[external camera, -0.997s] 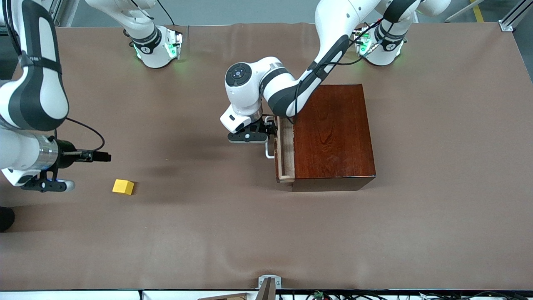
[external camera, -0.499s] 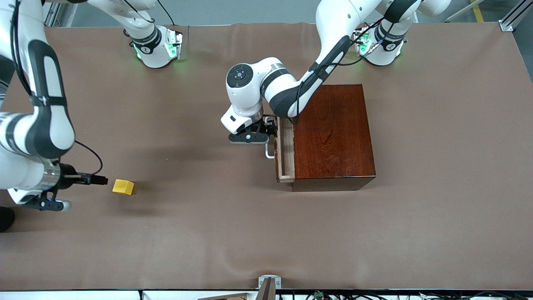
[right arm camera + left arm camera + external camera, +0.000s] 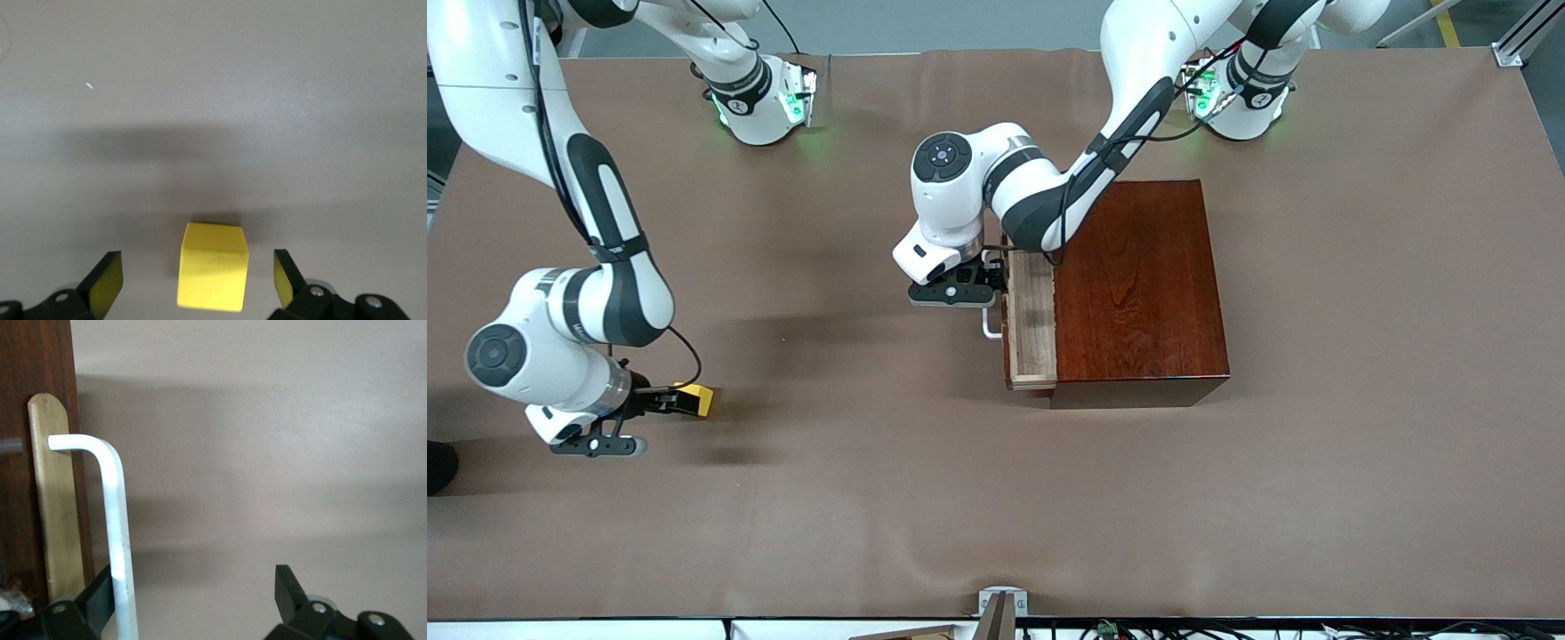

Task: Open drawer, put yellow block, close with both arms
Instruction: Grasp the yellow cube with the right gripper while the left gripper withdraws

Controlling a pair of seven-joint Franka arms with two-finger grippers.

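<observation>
Straddling the yellow block (image 3: 212,275) at lower left of the front view, the right hand (image 3: 198,275) stays spread. Left hand (image 3: 193,590), released, flanks the part-open drawer's (image 3: 1032,318) white handle (image 3: 115,533) mid-worktop (image 3: 1360,400). No writing is readable.

Bare table (image 3: 925,480) btwn yellow block (image 3: 698,399) & drawer (image 3: 1032,324).

no readable text, label or number anywhere (arms, drawer, block alike)
</observation>
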